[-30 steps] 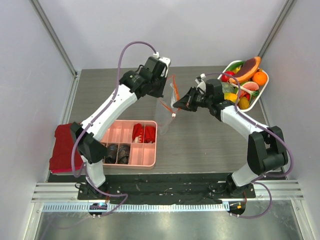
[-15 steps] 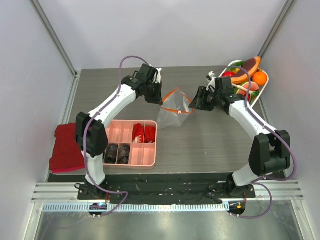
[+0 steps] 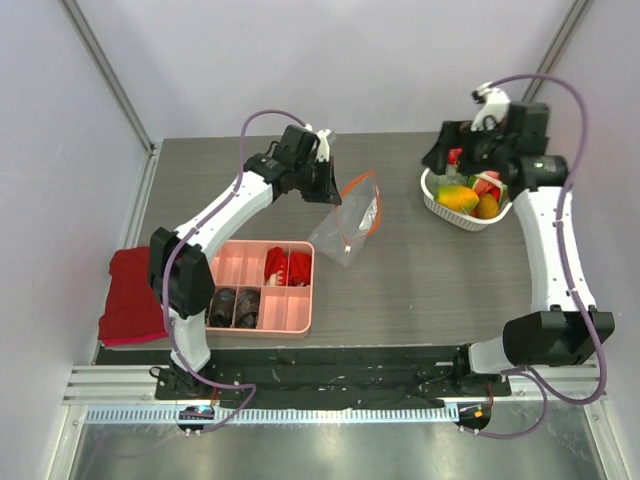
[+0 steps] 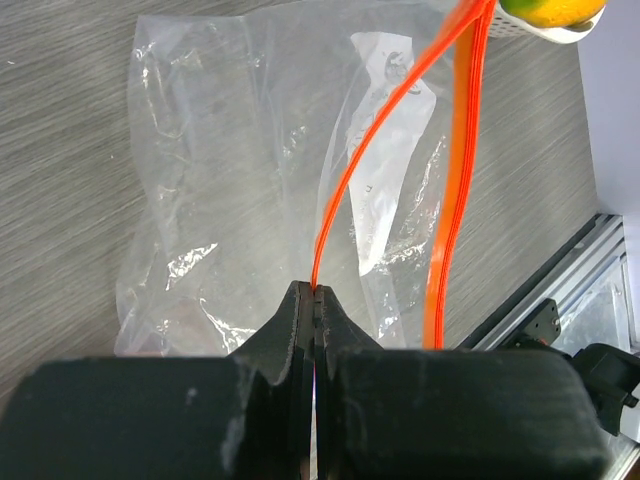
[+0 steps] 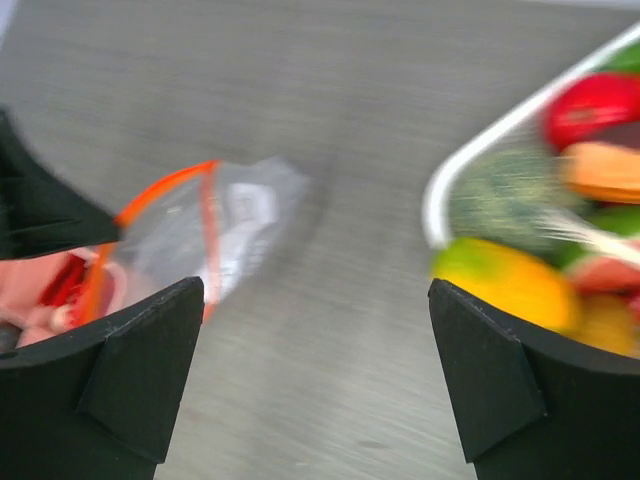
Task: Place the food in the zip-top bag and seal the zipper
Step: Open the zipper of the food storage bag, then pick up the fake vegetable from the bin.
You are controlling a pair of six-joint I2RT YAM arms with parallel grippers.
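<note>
The zip-top bag point(image 3: 345, 235) is clear and crinkly, and its lower end rests on the table. Its zipper point(image 3: 372, 190), an orange-red strip, gapes in a loop. My left gripper point(image 3: 328, 190) is shut on one side of that strip; the left wrist view shows the zipper point(image 4: 345, 180) running straight into the closed tips of the gripper point(image 4: 315, 290). My right gripper point(image 3: 441, 158) hangs open and empty over the left end of the white basket point(image 3: 436, 203). The food point(image 3: 456, 197) lies in the basket, with a yellow-orange piece point(image 5: 505, 280) nearest the right gripper point(image 5: 315, 300).
A pink compartment tray point(image 3: 296, 313) with red crinkled pieces and dark lumps sits at the front left. A red cloth point(image 3: 130, 300) lies at the table's left edge. Side walls close in on both sides.
My right gripper has opened, let go of the bag's mouth and swung right and back to the basket. The bag has sagged onto the table, held only by the left gripper.
</note>
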